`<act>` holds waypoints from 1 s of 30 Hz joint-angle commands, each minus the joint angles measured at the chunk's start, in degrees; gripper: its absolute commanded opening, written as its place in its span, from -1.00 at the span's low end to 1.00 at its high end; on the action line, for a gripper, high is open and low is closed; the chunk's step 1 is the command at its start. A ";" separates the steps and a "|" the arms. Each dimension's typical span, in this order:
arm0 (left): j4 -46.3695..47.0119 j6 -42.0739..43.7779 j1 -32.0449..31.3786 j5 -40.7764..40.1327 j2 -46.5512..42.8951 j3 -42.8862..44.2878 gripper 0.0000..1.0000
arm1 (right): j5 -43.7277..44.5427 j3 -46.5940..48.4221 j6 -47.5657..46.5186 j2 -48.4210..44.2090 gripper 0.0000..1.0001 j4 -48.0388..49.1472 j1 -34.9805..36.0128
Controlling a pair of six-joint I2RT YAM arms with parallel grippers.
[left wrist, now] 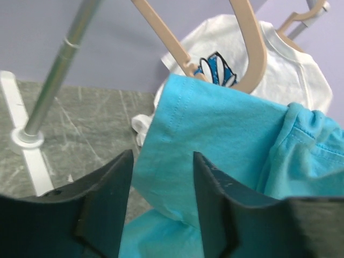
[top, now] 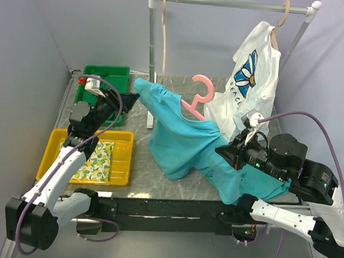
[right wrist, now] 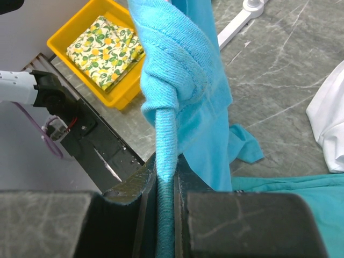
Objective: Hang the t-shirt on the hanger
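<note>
Above the grey table (top: 141,187) the t-shirt (top: 177,140) hung draped, the hanger (top: 201,87) poking from its neck; the right gripper (right wrist: 165,172) pinched its cloth; the left gripper (left wrist: 161,161) stood spread by a sleeve; next, probably, tug it straight.

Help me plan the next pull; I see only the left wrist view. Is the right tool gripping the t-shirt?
Observer: Yes, the right tool is shut on a bunched fold of the t-shirt.
Operator: Where is the hanger?
Observer: The hanger sticks out at the collar, hook up, one arm going under the cloth.
Operator: What lies beside my arm?
Observer: A yellow tray holding a lemon-print cloth.
</note>
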 commanded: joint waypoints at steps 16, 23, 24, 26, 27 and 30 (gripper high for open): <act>21.58 -1.62 2.45 20.35 7.45 -1.08 -0.39 | -1.44 4.13 -0.77 0.78 -1.00 2.25 -0.09; 12.27 1.37 3.41 7.89 3.23 -2.13 -0.97 | -0.65 4.31 -0.07 -0.36 -1.00 1.02 -0.09; 11.56 0.94 3.67 4.65 2.79 -2.22 -0.97 | -0.30 4.48 0.10 -0.54 -1.00 0.50 -0.09; 7.53 0.15 4.11 0.33 2.62 -1.87 -0.97 | 0.06 4.83 0.19 -0.80 -1.00 -0.03 -0.18; 7.34 -0.73 4.38 -1.43 2.61 -2.04 -0.97 | 0.67 4.92 0.28 -1.07 -1.00 -0.56 -0.10; 6.12 -2.22 4.55 -2.23 3.23 -2.14 -0.97 | 1.29 5.36 0.63 -1.68 -1.00 -1.44 -0.09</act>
